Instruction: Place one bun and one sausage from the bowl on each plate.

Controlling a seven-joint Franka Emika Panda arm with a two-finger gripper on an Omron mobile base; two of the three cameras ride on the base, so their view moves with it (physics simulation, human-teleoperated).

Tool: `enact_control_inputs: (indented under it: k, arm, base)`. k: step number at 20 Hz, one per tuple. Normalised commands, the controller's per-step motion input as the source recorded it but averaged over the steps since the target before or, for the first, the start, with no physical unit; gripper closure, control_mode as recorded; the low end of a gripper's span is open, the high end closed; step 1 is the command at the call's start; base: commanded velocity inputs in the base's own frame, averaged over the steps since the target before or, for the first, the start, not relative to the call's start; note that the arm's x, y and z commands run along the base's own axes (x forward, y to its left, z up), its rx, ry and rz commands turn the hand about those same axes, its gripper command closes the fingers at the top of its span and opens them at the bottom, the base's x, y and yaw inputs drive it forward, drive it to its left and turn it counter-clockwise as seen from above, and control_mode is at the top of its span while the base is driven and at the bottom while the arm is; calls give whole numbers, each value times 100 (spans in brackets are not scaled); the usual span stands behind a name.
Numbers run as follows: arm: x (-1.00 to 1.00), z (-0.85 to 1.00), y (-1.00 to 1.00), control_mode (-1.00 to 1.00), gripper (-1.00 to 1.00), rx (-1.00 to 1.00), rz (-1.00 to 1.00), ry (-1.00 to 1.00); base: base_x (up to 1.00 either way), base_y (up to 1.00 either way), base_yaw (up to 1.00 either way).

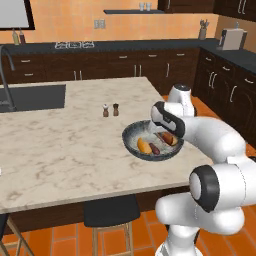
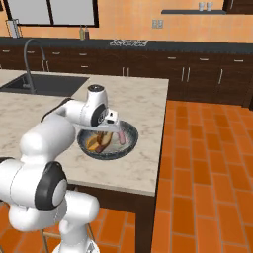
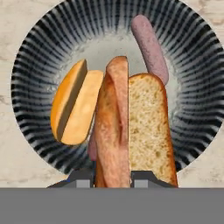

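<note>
The dark speckled bowl (image 1: 129,137) (image 2: 131,130) (image 3: 35,65) sits near the right edge of the marble island. Inside lie an orange-brown split bun (image 3: 74,105) (image 1: 144,146) and a pink sausage (image 3: 148,43) (image 2: 120,136); another sausage is mostly hidden under the buns. My gripper (image 3: 112,178) (image 2: 106,129) hangs just above the bowl, shut on a long tan bun (image 3: 131,127) that looms large between the fingertips, brown crust on the left, cut face on the right. Both plates are out of view.
Salt and pepper shakers (image 1: 110,110) stand just beyond the bowl. A sink (image 1: 32,97) (image 2: 44,84) with a faucet lies at the island's far left. A black stool (image 1: 110,210) is tucked under the near edge. Orange tiled floor lies to the right.
</note>
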Motion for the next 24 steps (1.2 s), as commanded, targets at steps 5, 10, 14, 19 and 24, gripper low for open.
enact_control_inputs:
  k: [5, 10, 14, 19, 24]
  arm:
    - [-96, 31, 20, -100, 100, 0, -12, 1]
    - [-60, 39, 6, -100, 100, 0, -3, 0]
    - [-11, 21, 0, 100, 100, 0, 0, 0]
    - [0, 0, 0, 100, 100, 0, 0, 0]
    - [0, 0, 0, 100, 100, 0, 0, 0]
  base:
    - [0, 0, 0]
    - [0, 0, 0]
    - [-31, 0, 0]
    - [-66, 74, 0]
    - [18, 100, 1]
